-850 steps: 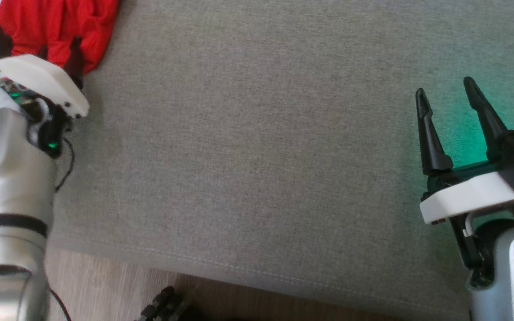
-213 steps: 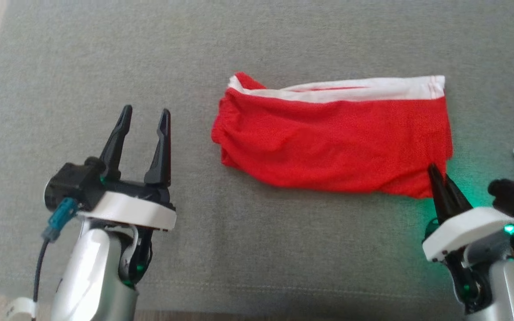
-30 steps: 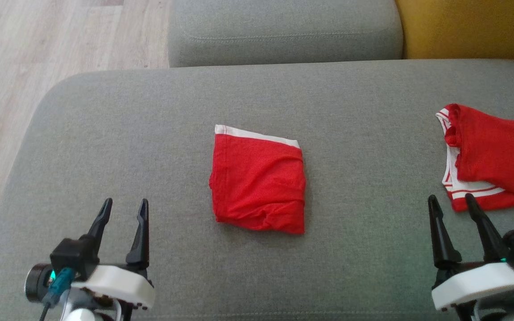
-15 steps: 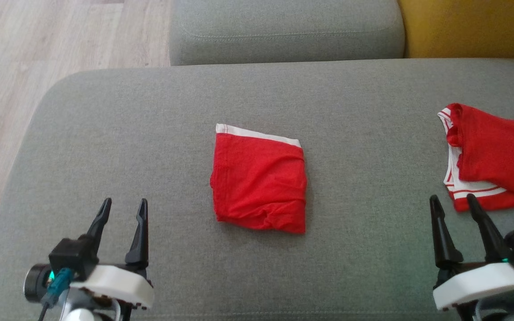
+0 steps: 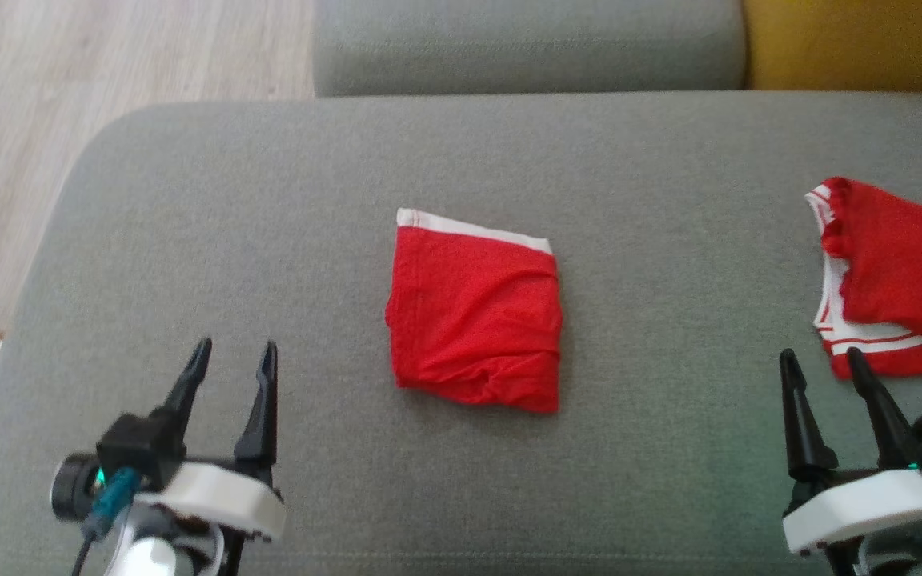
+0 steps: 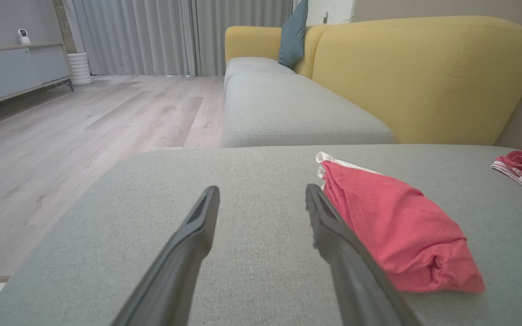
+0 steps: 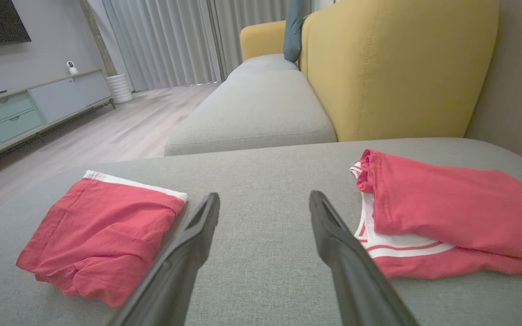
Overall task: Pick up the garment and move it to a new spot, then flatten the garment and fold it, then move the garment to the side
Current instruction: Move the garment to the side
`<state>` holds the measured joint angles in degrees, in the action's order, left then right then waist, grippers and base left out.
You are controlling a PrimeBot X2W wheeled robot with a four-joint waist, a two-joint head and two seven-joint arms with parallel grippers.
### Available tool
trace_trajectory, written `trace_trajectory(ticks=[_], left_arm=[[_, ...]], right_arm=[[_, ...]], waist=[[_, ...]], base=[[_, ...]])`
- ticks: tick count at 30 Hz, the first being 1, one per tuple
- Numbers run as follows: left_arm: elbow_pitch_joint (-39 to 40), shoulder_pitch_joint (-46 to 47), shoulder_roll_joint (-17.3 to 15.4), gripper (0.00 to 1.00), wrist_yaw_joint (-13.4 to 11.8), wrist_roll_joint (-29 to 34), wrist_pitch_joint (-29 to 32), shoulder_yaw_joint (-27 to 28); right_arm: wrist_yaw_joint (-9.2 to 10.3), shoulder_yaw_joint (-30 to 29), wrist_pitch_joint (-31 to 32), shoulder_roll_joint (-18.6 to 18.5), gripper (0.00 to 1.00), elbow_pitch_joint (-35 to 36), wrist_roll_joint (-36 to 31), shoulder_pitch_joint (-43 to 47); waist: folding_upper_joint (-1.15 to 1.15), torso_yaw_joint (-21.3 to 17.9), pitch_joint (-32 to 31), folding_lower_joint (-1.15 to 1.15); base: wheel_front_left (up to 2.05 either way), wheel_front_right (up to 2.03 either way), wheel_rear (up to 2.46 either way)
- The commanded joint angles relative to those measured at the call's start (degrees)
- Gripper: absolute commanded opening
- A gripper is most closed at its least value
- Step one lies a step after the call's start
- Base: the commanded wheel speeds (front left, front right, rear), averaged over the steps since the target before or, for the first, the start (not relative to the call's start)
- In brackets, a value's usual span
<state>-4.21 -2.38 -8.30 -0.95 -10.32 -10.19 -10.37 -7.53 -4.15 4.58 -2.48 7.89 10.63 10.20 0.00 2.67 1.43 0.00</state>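
The folded red fabric garment (image 5: 475, 316) lies as a compact, roughly square packet near the middle of the grey upholstered seat cushion (image 5: 269, 200). Its white band (image 5: 473, 230) runs along the far edge. The near edge is bunched and uneven. Nothing is touching the garment. Judged from this layout, the flatten and fold steps are complete and the transfer to the side is not yet done.

The left gripper (image 5: 236, 346) is raised over the cushion, near the garment's left side, fingers parted to a moderate gap and holding nothing. The right gripper (image 5: 821, 355) is well apart from the garment on the right, likewise parted and empty. Just beyond it, at the right end of the cushion, lies a second red garment with white striped trim (image 5: 901, 280). A further grey cushion (image 5: 525, 40) and a yellow upholstered backrest (image 5: 861, 40) stand behind. Pale wood flooring (image 5: 29, 120) lies off the left end.

Probable faults from this state:

- Fold loss. A pinch that takes only the top layer would likely let the lower layers hang and the packet open. The bunched near edge makes it hard to gather all the layers in one pinch.
- Drag distortion. Sliding the packet over the textured cushion could roll or skew the bottom layer.
- Collision with the second garment. A transfer to the right risks overlapping or disturbing it.
- Overrun. A transfer to the left risks passing the rounded cushion edge and dropping the garment to the floor.
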Motion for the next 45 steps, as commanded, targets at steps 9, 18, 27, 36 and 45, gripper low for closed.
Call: trace_trajectory(ticks=[9,18,27,36,45], left_arm=[[2.4,10.5,0.4,1.00,1.2,0.4,-2.8,-0.1],[0.5,16.7,2.8,1.00,2.0,0.2,-4.7,-1.7],[1.3,17.4,3.8,1.00,2.6,0.7,-4.8,-1.2],[1.8,16.3,3.9,1.00,2.9,2.0,-4.8,0.1],[3.9,15.1,2.5,1.00,3.3,3.1,-4.8,1.3]], right_arm=[[0.04,5.3,1.4,-0.4,1.00,-4.8,-1.2,-9.9],[0.04,11.2,0.3,-0.4,1.00,-24.9,1.2,-22.7],[0.04,13.8,1.6,-0.4,0.24,-38.3,5.3,-28.2],[0.04,17.1,3.4,-0.4,0.00,-37.5,3.6,-29.1],[0.04,22.2,4.7,-1.0,0.00,-31.0,0.3,-26.4]], waist=[[0.00,6.3,7.6,0.00],[0.00,12.7,13.1,0.00],[0.00,13.8,13.8,0.00],[0.00,10.2,12.9,0.00],[0.00,-0.7,13.2,0.00]], base=[[0.00,0.00,0.00],[0.00,0.00,0.00],[0.00,0.00,0.00],[0.00,0.00,0.00],[0.00,0.00,0.00]])
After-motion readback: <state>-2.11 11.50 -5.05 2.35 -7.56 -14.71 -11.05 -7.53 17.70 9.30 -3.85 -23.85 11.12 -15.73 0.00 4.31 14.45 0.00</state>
